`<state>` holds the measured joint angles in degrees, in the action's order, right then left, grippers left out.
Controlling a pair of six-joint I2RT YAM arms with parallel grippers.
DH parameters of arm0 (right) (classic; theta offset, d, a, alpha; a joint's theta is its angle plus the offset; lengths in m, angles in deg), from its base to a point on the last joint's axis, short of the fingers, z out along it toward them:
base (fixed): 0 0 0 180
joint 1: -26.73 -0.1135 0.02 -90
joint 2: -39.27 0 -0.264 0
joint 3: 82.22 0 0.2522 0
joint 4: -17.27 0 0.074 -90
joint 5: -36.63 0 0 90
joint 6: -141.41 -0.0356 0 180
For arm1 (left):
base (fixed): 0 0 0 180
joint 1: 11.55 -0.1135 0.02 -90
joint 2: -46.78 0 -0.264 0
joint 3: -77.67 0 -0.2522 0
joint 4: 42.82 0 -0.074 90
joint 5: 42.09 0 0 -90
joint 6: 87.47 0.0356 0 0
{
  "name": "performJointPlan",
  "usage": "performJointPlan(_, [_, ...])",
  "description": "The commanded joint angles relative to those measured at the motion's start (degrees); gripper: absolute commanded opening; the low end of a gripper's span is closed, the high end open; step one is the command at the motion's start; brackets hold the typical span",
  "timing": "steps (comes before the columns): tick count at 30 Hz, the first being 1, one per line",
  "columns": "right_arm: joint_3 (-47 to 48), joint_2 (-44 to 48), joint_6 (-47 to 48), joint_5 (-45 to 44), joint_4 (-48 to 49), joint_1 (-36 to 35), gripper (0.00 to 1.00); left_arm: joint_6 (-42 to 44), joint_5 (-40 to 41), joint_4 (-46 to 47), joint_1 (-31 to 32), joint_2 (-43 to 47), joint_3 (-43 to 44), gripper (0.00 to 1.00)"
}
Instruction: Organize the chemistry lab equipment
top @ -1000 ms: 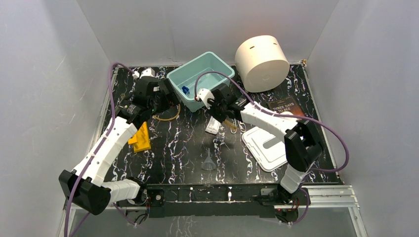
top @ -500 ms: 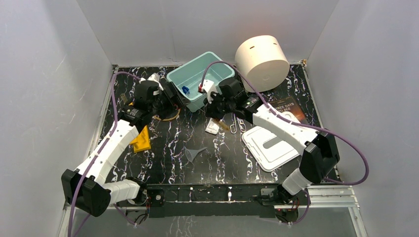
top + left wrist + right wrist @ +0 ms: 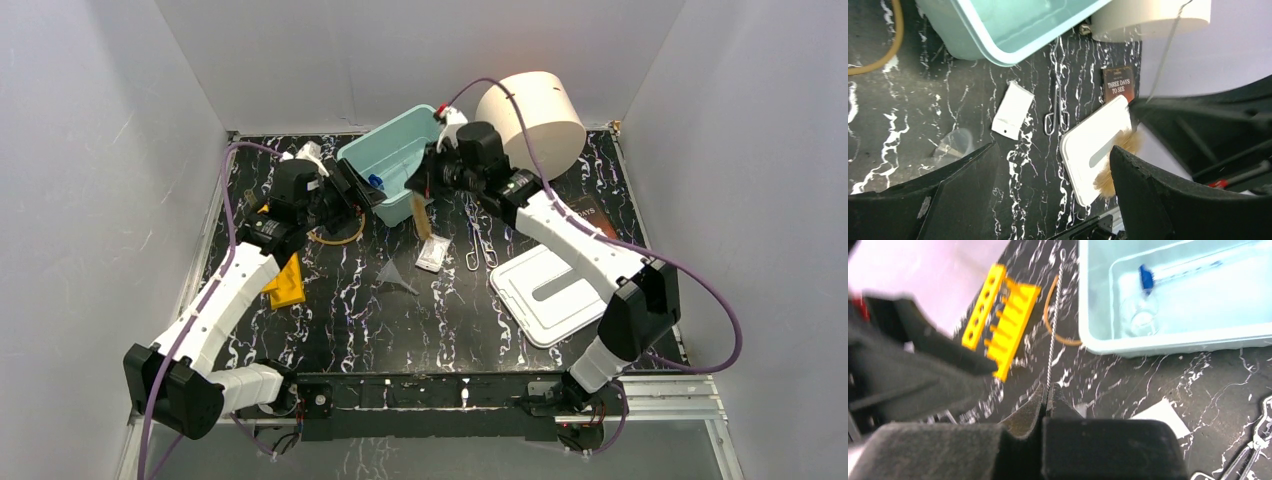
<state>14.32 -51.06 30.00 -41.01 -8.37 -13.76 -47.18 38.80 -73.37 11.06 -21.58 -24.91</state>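
Note:
My right gripper [image 3: 420, 188] [image 3: 1048, 390] is shut on the twisted wire stem of the brush [image 3: 1052, 347]. It holds the brush in the air at the teal bin's [image 3: 400, 150] front edge, tan bristles [image 3: 422, 216] hanging down. The bristles also show in the left wrist view [image 3: 1120, 160]. The bin [image 3: 1173, 342] holds a blue-capped tube [image 3: 1146, 276] and a small glass beaker [image 3: 1140, 315]. My left gripper [image 3: 348, 195] [image 3: 1053, 150] is open and empty, left of the bin. The amber tubing [image 3: 340, 236], clear funnel [image 3: 397, 277] and flat packet [image 3: 431, 255] lie on the table.
A yellow rack [image 3: 285, 280] lies under the left arm. Metal forceps [image 3: 480, 250], a white lid [image 3: 545, 290] and a dark book [image 3: 592, 213] lie to the right. A big cream cylinder [image 3: 530, 115] stands at the back, touching the bin.
My right gripper has risen and moved back toward the bin with the brush. The funnel has shifted left and farther back. The left gripper has barely moved.

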Motion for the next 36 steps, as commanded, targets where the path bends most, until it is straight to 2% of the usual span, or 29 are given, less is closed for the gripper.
performJointPlan(1, [7.36, -2.5, -16.56, -9.36, 2.9, 2.89, 0.0, 1.3, 6.7, -5.83, -0.37, 2.34, 4.37, 0.79])
performJointPlan(4, [9.19, -5.14, -20.09, -15.88, 8.06, 2.94, 0.0, 2.0, 12.29, -9.93, -0.37, 3.51, 5.49, 0.79])
performJointPlan(9, [19.64, -14.83, -22.35, -25.12, 9.14, 3.0, 0.0, 3.52, 19.08, -17.45, -0.37, 5.8, 7.67, 0.8])
performJointPlan(17, [43.45, -36.3, -31.86, -39.8, -3.9, 3.03, 0.0, 5.23, 21.8, -24.51, -0.37, 8.15, 9.25, 0.81])
performJointPlan(26, [74.3, -59.74, -33.3, -42.61, -13.98, 3.13, 0.0, 7.71, 22.23, -27.26, -0.37, 7.8, 9.36, 0.82])
performJointPlan(28, [75.78, -61.97, -34.74, -42.11, -14.5, 3.13, 0.0, 8.16, 22.32, -27.61, -0.37, 7.48, 9.54, 0.83])
performJointPlan(33, [67.1, -61.42, -37.27, -40.53, -8.12, 2.99, 0.02, 8.73, 21.35, -27.55, -0.37, 6.72, 9.18, 0.83])
performJointPlan(36, [66.49, -62.11, -36.73, -40.69, -5.92, 3.01, 0.04, 8.93, 21.23, -27.98, -0.37, 6.64, 9.17, 0.83])
